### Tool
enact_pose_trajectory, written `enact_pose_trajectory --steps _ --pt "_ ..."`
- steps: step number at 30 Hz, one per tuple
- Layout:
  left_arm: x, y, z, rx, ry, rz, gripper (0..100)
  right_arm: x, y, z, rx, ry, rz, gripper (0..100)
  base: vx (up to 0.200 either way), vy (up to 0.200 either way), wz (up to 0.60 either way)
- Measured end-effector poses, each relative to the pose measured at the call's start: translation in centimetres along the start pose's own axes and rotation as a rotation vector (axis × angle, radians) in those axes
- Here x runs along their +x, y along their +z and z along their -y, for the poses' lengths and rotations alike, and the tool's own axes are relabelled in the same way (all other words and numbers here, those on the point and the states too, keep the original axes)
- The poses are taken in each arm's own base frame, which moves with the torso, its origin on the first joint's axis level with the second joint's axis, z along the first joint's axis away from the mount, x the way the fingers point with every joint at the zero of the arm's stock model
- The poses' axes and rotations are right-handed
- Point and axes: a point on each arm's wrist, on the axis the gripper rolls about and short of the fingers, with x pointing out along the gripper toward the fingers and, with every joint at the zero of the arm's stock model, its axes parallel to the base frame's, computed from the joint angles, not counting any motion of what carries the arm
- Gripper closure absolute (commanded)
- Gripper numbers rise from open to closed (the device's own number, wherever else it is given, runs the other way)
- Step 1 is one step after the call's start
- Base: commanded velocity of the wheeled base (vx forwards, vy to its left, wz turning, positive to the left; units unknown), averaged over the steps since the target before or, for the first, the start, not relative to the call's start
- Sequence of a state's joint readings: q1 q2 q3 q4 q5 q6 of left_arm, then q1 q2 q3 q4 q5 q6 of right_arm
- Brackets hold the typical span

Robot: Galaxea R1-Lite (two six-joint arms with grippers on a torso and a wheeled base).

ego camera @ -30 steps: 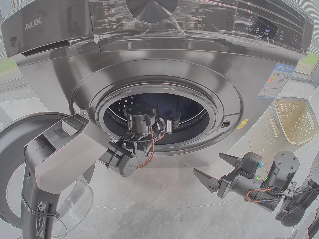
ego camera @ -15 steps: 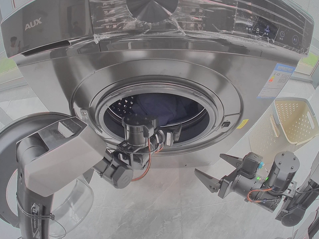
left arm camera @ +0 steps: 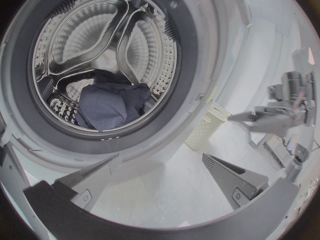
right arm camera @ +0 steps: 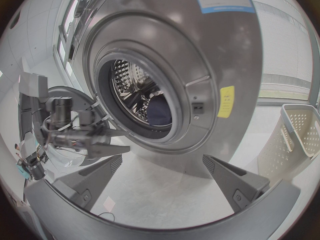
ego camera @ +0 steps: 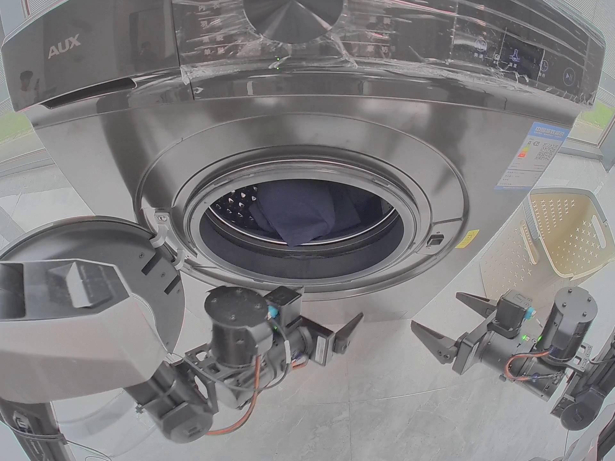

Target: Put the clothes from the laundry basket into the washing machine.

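The washing machine [ego camera: 307,129] stands in front with its round door swung open. A dark blue garment [ego camera: 301,209] [left arm camera: 106,104] [right arm camera: 159,110] lies inside the steel drum, low and near the front. My left gripper [ego camera: 339,340] [left arm camera: 159,156] hangs outside the machine, in front of the drum opening, open with nothing between its fingers. Off to the right, my right gripper [ego camera: 439,312] [right arm camera: 160,157] is open and empty too, well above the floor. The cream laundry basket [ego camera: 564,238] [right arm camera: 296,140] stands at the machine's right side; what it holds is hidden.
The open door [ego camera: 96,244] sticks out at the left, close to my left arm. Pale tiled floor [ego camera: 384,404] spreads between the two grippers and the machine's front. The machine's control panel [ego camera: 512,52] is wrapped in clear film.
My left gripper has drawn back out of the drum opening, with the dark garment left lying in the drum. The right gripper shifted slightly right.
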State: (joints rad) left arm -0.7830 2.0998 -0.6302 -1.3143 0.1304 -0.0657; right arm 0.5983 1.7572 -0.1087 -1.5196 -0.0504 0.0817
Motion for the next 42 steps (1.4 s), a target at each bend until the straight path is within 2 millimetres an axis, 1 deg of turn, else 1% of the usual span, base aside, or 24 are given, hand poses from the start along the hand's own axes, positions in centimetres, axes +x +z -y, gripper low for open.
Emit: enact_pose_trajectory --steps 3,6,10,13,19,23,29,35,39,42 --pt "-2.9 -0.2 0.6 0.0 -0.043 -0.009 0 -0.6 0.6 0.8 -0.002 -0.011 0.028 0 0.0 0.0 0.0" --pt "-5.8 0.0 0.7 -0.002 -0.072 0.0 0 -1.5 1.1 1.4 -0.003 -0.014 0.052 0 0.0 0.0 0.0" --pt "-9.6 0.6 0.6 -0.006 -0.101 0.032 0 -2.7 1.2 1.9 0.001 -0.018 0.055 0 0.0 0.0 0.0" --pt "-11.9 1.0 0.3 -0.009 -0.109 0.056 0 -3.4 1.3 2.2 0.005 -0.03 0.059 0 -0.2 0.0 0.0" --pt "-15.8 2.0 -0.5 -0.015 -0.098 0.109 0 -4.8 1.4 2.6 0.014 -0.102 0.031 0 -0.2 0.0 0.0" --pt "-17.5 2.7 -1.2 0.002 -0.061 0.14 0 -6.3 1.8 2.6 0.017 -0.135 0.022 0 -0.2 0.0 0.0" --pt "-20.3 3.4 -2.5 0.04 0.006 0.141 0 -10.1 1.7 2.3 0.012 -0.166 -0.03 0 -0.2 0.0 0.0" --pt "-23.1 3.6 -3.6 0.05 0.074 0.137 0 -14.2 1.6 2.2 0.002 -0.211 0.01 0 -0.2 0.0 0.0" --pt "-25.3 3.3 -4.4 0.049 0.12 0.13 0 -17.1 0.7 2.1 0.0 -0.263 0.03 0 -0.2 0.0 0.0" --pt "-26.8 3.0 -4.7 0.047 0.145 0.132 0 -18.7 -0.2 2.0 -0.002 -0.297 0.046 0 -0.2 0.0 0.0"
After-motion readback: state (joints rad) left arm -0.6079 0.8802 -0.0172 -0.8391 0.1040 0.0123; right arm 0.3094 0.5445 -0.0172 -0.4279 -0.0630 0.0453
